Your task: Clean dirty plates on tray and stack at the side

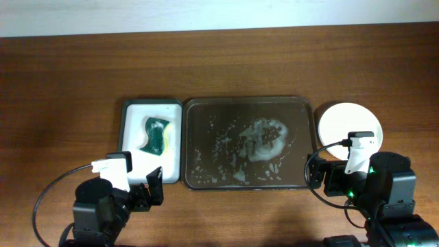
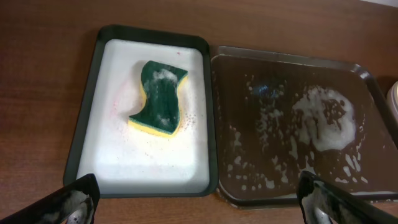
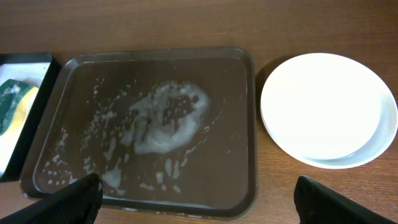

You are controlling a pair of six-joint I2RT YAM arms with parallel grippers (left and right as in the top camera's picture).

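The left arm [image 1: 96,209] sits at the lower left of the overhead frame and the right arm [image 1: 387,195] at the lower right. The left gripper [image 2: 199,205] has its fingers [image 2: 78,202] spread wide into the bottom corners of its wrist view, holding nothing, and the right gripper [image 3: 205,202] shows the same wide, empty spread

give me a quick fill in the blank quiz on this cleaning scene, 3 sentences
1. The sponge lies in the small tray, whose inside is ____.
2. The plates are stacked on the table to the ____ of the dark tray, which holds only foam.
3. The left gripper and right gripper are both ____ and hold nothing.

Missing words: white; right; open
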